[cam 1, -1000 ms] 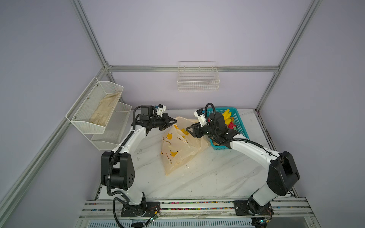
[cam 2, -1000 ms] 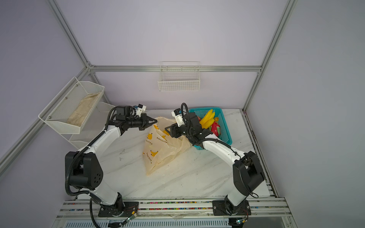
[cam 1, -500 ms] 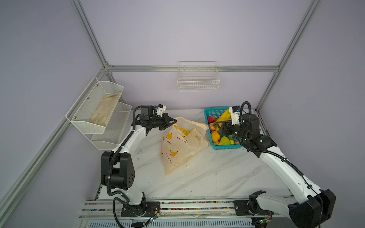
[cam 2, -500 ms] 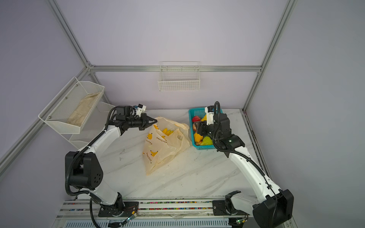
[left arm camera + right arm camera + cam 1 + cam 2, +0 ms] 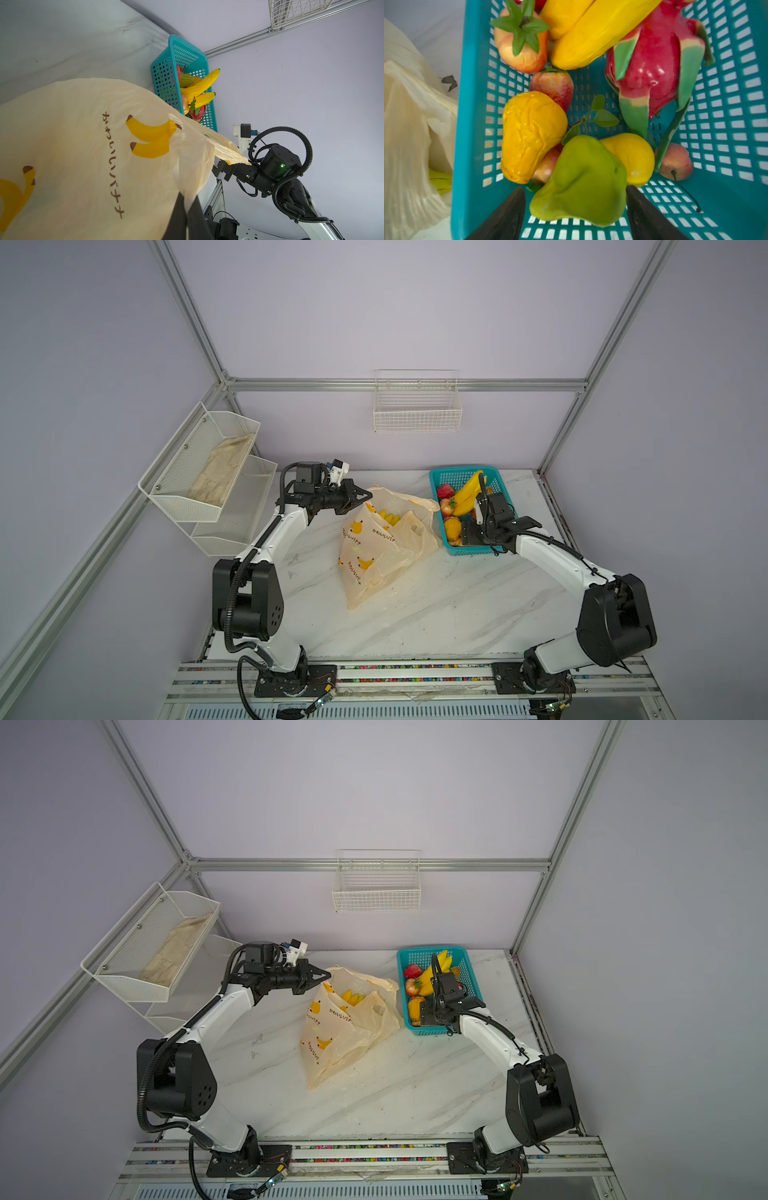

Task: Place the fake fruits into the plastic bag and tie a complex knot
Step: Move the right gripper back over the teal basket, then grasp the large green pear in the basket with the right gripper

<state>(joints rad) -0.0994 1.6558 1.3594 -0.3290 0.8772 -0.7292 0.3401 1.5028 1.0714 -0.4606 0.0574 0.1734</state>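
Observation:
The plastic bag (image 5: pixel 386 543) (image 5: pixel 345 1027) lies on the marble table with its mouth held up. My left gripper (image 5: pixel 365 495) (image 5: pixel 328 979) (image 5: pixel 188 205) is shut on the bag's rim (image 5: pixel 195 182). A yellow banana bunch (image 5: pixel 388 516) lies inside the bag. More fake fruits fill the teal basket (image 5: pixel 453 477) (image 5: pixel 467 104): bananas (image 5: pixel 587 31), dragon fruit (image 5: pixel 650 68), strawberry (image 5: pixel 552 87), orange bumpy fruit (image 5: pixel 529 135) and green pear (image 5: pixel 581 180). My right gripper (image 5: pixel 467 537) (image 5: pixel 575 190) is above the pear in the basket, open. No knot is in view.
A white mesh shelf with a beige cloth (image 5: pixel 220 472) hangs on the left wall, close behind my left arm. A white wire basket (image 5: pixel 417 406) is fixed to the back wall. The teal basket stands against the bag's right side, near the table's back right corner.
My right arm has swung from the bag's mouth over to the teal basket and lowered toward the pear, its jaws widening. A banana bunch now lies in the bag. The left arm has held still.

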